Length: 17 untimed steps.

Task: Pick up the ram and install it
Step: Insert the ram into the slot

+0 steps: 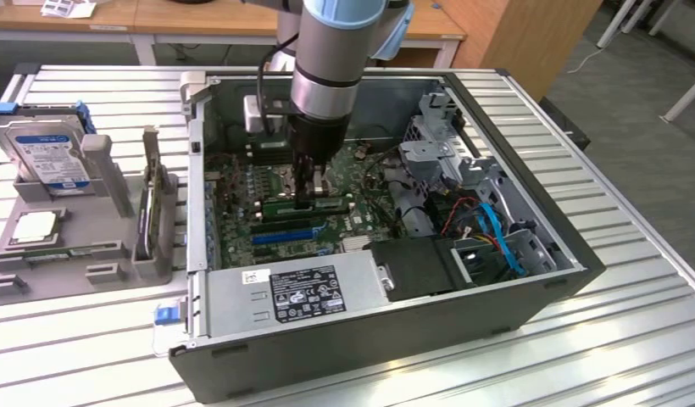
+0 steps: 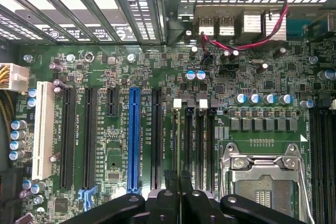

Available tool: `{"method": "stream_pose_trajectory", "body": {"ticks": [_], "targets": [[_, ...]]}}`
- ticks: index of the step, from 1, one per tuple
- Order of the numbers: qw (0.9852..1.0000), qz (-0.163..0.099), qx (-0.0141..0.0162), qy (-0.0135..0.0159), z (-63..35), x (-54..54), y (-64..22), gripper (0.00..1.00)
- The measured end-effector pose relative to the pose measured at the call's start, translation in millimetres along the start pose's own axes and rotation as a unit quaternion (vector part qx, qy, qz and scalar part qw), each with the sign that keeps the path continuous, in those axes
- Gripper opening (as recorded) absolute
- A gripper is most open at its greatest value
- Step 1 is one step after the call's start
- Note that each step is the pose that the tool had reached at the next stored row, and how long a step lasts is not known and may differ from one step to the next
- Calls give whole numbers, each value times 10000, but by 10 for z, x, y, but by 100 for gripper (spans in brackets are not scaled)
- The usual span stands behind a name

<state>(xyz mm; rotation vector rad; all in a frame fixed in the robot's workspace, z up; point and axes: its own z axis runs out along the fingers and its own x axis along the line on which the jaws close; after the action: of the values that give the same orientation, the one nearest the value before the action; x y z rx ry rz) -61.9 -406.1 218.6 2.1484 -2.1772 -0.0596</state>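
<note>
Down at my fingertips now: the ram (image 1: 282, 204), a long narrow green circuit-board stick, shows in the exterior view as a strip running crosswise right under my pincer (image 1: 314, 197), level with the green motherboard (image 1: 240, 212). My two black fingers (image 2: 170, 203) are pressed all but together (barely a sliver between them), and whether they actually pinch the stick or it sits in a slot, I cannot tell. In the wrist view my pincer (image 2: 177, 174) hangs directly over the row of long black memory slots (image 2: 198, 140). A long blue plastic slot strip (image 2: 133, 140) lies on one side of them, the silver metal processor socket (image 2: 262, 177) on the other. Around it all stands the open dark grey computer case (image 1: 381, 348). Outside it, at the exterior view's left, a silver hard drive with a blue-and-white label (image 1: 48, 157) leans in a grey plastic rack (image 1: 110, 182) on the slatted metal table (image 1: 619, 339).
</note>
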Motion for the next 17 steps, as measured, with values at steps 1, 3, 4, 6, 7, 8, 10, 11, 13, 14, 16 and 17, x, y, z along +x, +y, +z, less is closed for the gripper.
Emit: {"method": "stream_pose_trajectory", "body": {"ticks": [1, 3, 4, 6, 7, 8, 10, 11, 13, 14, 16, 17], "targets": [[10000, 0, 0, 0, 7, 0, 0, 12], [10000, 0, -1, 1, 11, 0, 0, 12], [10000, 0, -1, 2, 11, 0, 0, 12], [10000, 0, -1, 2, 11, 0, 0, 12], [10000, 1, -2, 2, 11, 0, 0, 14], [10000, 1, -2, 2, 11, 0, 0, 14], [10000, 1, -1, 1, 11, 0, 0, 19], [10000, 0, -1, 1, 11, 0, 0, 26], [10000, 0, 0, -1, -23, 0, 3, 26], [10000, 1, 0, 0, -66, 2, 7, 26], [10000, 1, -1, 1, -161, 5, 15, 26], [10000, 1, 0, 1, -205, 7, 19, 26]]}}
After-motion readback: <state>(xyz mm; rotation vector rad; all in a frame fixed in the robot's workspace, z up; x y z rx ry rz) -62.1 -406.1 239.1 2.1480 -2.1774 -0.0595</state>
